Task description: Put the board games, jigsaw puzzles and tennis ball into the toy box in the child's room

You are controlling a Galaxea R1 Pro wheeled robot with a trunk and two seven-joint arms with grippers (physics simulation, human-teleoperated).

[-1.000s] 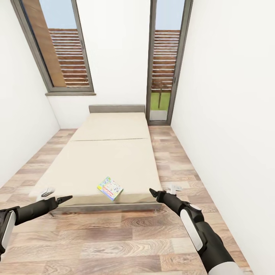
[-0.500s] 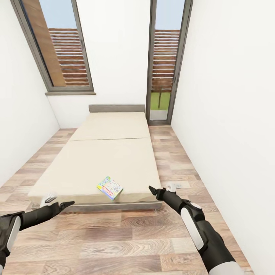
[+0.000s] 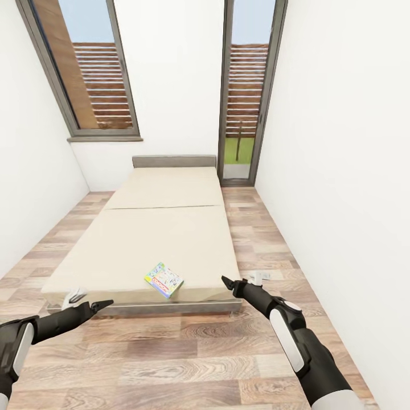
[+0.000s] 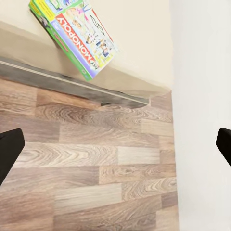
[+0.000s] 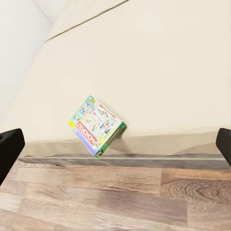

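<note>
One board game [image 3: 164, 281] lay at the bed [image 3: 154, 239] foot edge; I had L pincer [image 3: 102, 305] & R pincer [image 3: 226, 283] wide open, empty, over floor [image 3: 188, 353].

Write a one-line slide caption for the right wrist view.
Open right hand faces a Monopoly board game lying near the bed's foot edge.

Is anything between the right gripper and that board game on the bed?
Nothing visible. The board game lies alone near the bed's foot edge, with bare mattress between it and the open right gripper.
</note>
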